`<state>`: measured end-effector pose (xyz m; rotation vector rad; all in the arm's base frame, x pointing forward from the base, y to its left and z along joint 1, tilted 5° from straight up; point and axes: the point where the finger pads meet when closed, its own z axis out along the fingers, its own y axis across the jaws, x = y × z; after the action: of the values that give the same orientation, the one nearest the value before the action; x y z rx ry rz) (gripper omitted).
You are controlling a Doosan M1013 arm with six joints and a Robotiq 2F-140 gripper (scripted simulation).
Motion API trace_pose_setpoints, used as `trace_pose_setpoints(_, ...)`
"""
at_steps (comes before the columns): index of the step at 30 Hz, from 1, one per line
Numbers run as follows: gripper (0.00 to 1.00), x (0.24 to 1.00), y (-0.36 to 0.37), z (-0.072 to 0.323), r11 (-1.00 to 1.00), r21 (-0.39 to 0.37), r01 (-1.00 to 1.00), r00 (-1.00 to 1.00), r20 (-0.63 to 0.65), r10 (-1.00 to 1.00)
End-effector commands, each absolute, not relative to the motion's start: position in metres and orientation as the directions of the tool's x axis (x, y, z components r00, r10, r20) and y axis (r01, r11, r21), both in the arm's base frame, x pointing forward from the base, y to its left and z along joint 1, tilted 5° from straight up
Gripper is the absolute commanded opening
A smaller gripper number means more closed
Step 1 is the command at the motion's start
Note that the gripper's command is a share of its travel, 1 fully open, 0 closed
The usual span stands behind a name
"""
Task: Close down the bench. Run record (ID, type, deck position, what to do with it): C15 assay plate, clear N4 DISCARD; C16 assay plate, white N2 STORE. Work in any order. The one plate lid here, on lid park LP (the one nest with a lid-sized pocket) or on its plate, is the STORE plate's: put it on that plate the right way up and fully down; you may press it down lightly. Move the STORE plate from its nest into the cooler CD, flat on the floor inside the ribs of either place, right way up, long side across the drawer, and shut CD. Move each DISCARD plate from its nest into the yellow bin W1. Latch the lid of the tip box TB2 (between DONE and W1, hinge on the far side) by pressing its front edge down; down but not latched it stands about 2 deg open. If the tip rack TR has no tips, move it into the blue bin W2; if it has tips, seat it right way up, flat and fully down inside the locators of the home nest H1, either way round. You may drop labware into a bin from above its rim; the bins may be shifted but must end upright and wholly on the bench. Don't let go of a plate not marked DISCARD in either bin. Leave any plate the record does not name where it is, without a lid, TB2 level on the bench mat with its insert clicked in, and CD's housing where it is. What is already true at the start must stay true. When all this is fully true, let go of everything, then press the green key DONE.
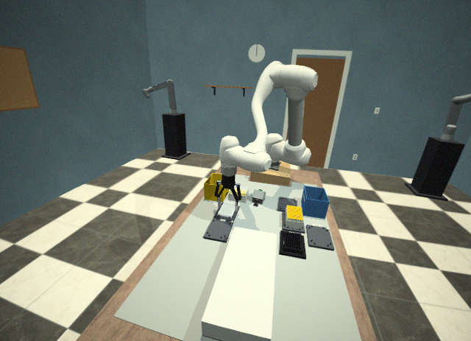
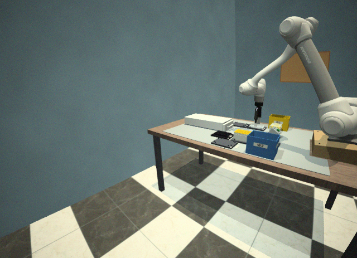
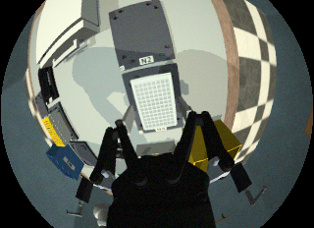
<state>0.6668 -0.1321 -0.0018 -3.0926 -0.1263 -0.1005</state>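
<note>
fingers spread above white plate [image 3: 155,101]; bins' contents unclear.

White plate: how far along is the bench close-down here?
Done: nothing visibly. In hand: the open, empty pincer hangs over the white plate, which lies apparently unlidded below it. Left: plate into the white cooler, yellow-topped tip rack beside the blue bin to be homed, plus the rest.
</note>
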Motion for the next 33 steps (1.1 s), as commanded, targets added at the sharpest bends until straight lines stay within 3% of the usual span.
trace_pose_setpoints(1, 0.66, 0.667, -0.132, -0.006, -0.996, -0.042, 0.083, 0.995, 0.067, 0.080)
trace_pose_setpoints(19, 0.66, 0.668, -0.131, -0.018, -0.996, -0.042, 0.083, 0.995, 0.067, 0.080)
trace_pose_setpoints(33, 0.61, 0.668, -0.131, -0.018, -0.996, -0.042, 0.083, 0.995, 0.067, 0.080)
